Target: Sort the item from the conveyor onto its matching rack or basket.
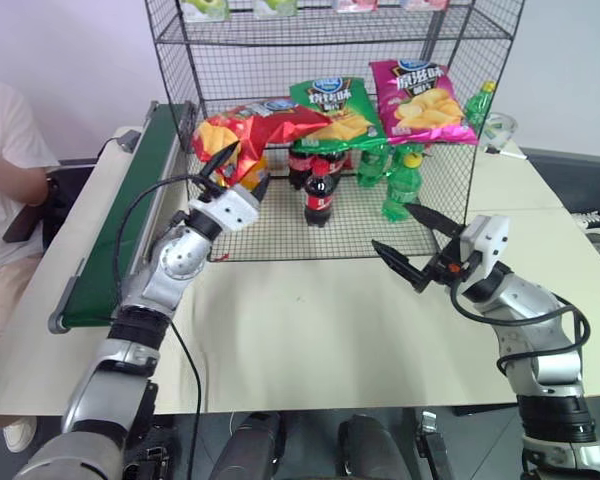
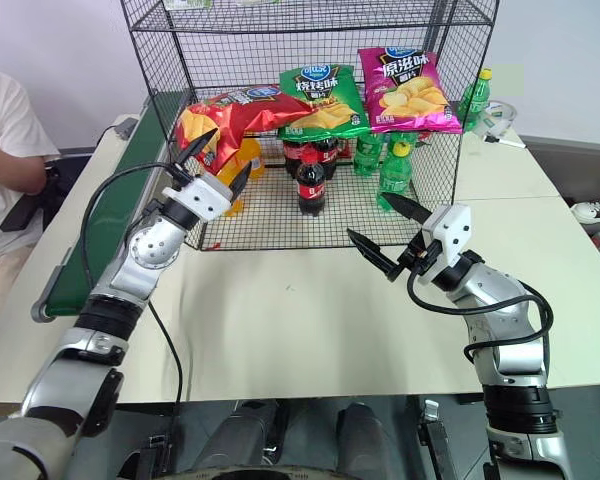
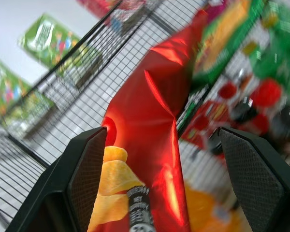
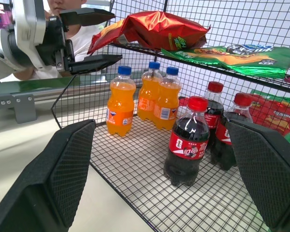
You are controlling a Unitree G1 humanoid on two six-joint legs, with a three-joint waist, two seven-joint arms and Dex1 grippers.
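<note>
You see the red chip bag (image 4: 159,30) as crinkled foil, glossy with bright glints. The rack (image 1: 435,215) is thin dark wire mesh, matt. The conveyor (image 1: 130,215) has a dull green belt and grey metal rails. The left tool (image 3: 169,183) has black fingers with finely textured pads (image 3: 253,179). The surface (image 1: 320,330) looks smooth, matt cream.

Three chip bags up there: red (image 2: 238,112), green (image 2: 320,96), pink (image 2: 404,88). Three orange sodas (image 4: 120,100), three colas (image 4: 187,140), several green bottles (image 2: 392,172).
</note>
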